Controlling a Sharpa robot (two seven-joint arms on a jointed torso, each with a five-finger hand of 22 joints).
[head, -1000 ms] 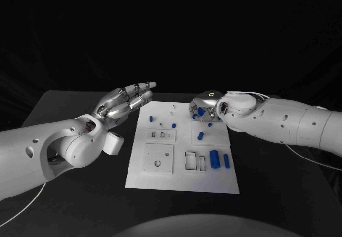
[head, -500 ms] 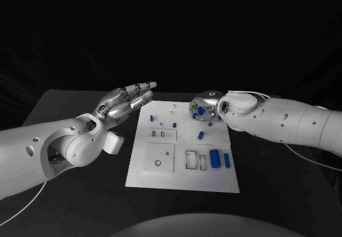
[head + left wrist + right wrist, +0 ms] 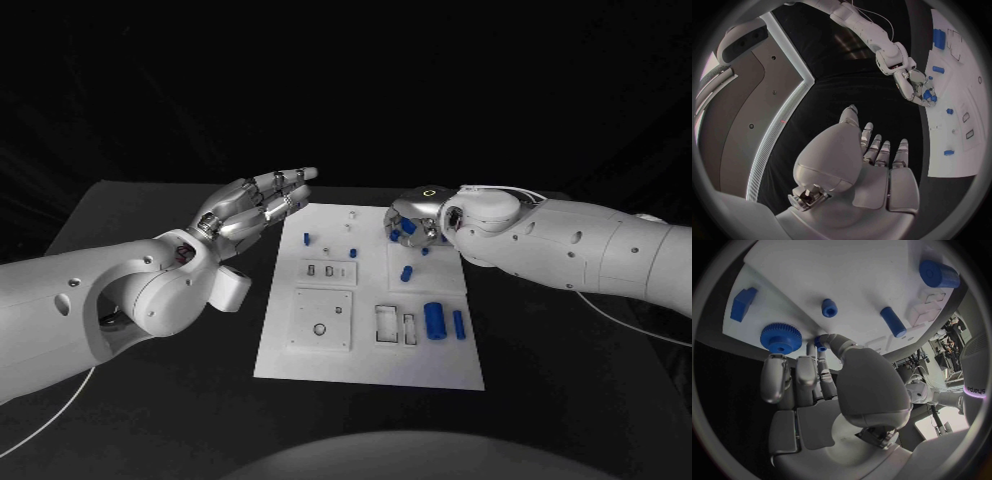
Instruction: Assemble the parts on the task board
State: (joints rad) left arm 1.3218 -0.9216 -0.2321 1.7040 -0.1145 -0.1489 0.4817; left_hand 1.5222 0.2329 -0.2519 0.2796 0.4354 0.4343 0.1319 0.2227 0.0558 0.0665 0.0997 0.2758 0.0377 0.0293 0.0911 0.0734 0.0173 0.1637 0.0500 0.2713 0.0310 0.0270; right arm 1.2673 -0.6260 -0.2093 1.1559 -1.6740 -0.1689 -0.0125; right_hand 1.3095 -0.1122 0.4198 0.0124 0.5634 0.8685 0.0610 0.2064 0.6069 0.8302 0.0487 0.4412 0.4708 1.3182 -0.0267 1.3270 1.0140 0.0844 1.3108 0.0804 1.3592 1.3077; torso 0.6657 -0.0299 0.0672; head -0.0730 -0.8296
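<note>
Pinching a small blue part (image 3: pixel 820 344) at the task board's (image 3: pixel 368 365) far right, right hand (image 3: pixel 414 222) should lower slow, aligned w/ its seat. Left hand (image 3: pixel 257 205) hovers far-left off the board, fingers apart, holding nothing.

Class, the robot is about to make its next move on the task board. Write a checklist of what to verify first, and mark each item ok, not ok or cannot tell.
1. Left hand free: ok, it is open and beside the board, not over it.
2. Right hand has a part: ok, thumb and a finger pinch a small part.
3. Small part lifted off the board: cannot tell.
4. Gear clear of the fingers: cannot tell, as it lies right by them.
5. Large cylinder out of the way: ok, it lies well away from both hands.
</note>
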